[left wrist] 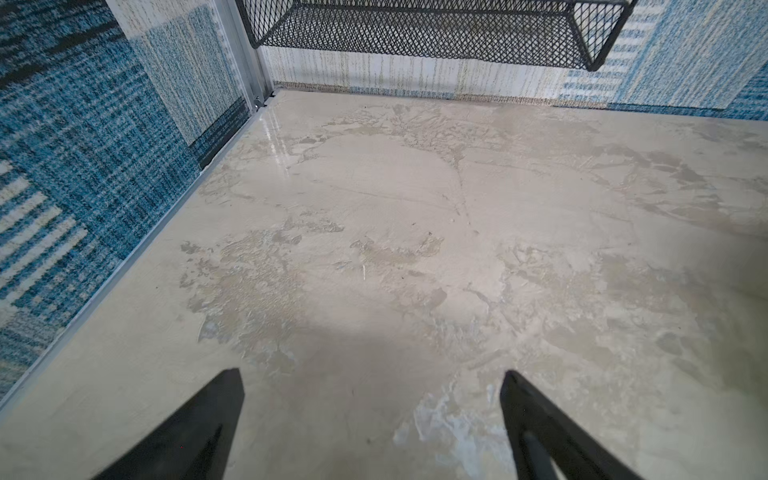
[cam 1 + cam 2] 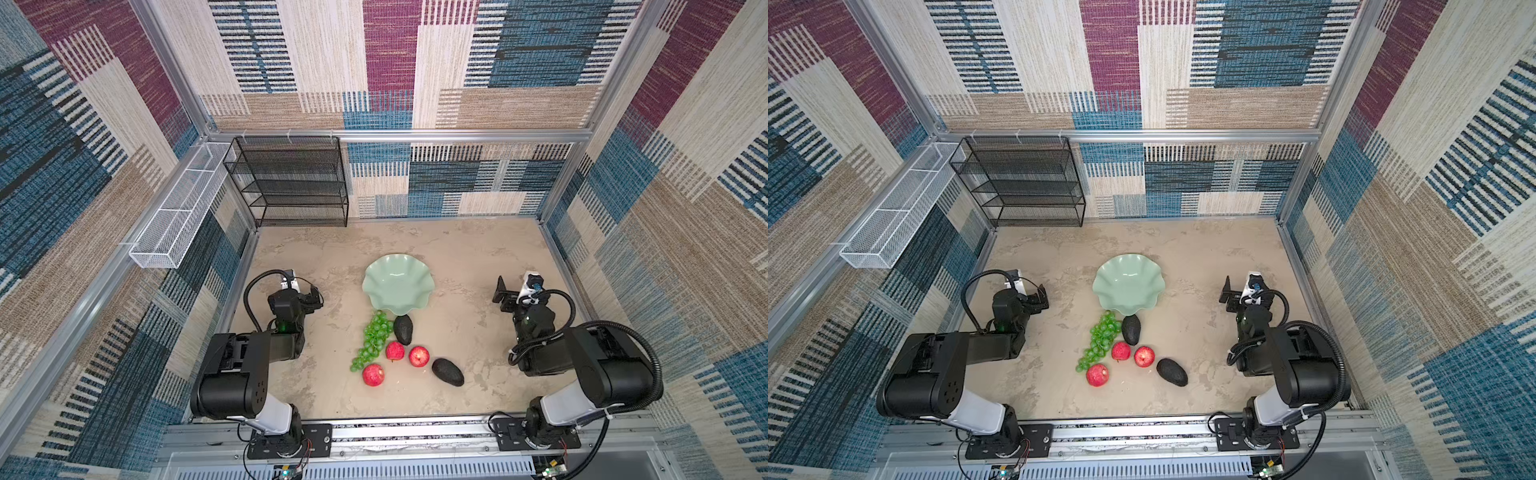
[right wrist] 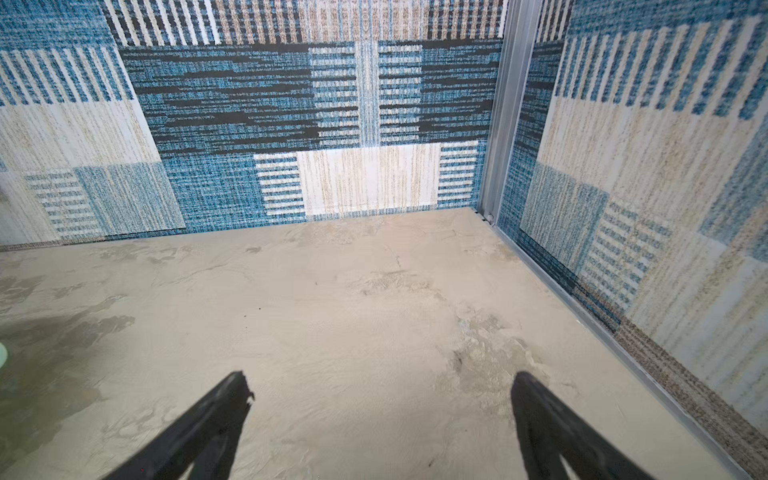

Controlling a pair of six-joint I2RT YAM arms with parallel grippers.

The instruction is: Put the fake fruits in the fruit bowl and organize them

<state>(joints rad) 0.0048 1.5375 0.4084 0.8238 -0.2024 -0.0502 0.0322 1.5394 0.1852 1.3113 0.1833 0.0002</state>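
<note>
Between patchwork walls [image 2: 390,62], a mottled beige tabletop [image 2: 461,257] bears the bowl [image 2: 398,286].

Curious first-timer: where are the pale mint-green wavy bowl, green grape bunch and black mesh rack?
Pale mint-green wavy bowl [image 2: 398,286]: a top view, bare inside.
Green grape bunch [image 2: 373,340]: a top view, its middle.
Black mesh rack [image 2: 291,185]: a top view, middle shelf.

L arm [image 2: 245,361] folded low, elbow bent, wrist fwd. L gripper [image 2: 314,298] has jaws spread wide, nothing btwn them. R arm [image 2: 602,365] in approx. the same pose. R gripper [image 2: 500,293] also wide apart, empty.
</note>
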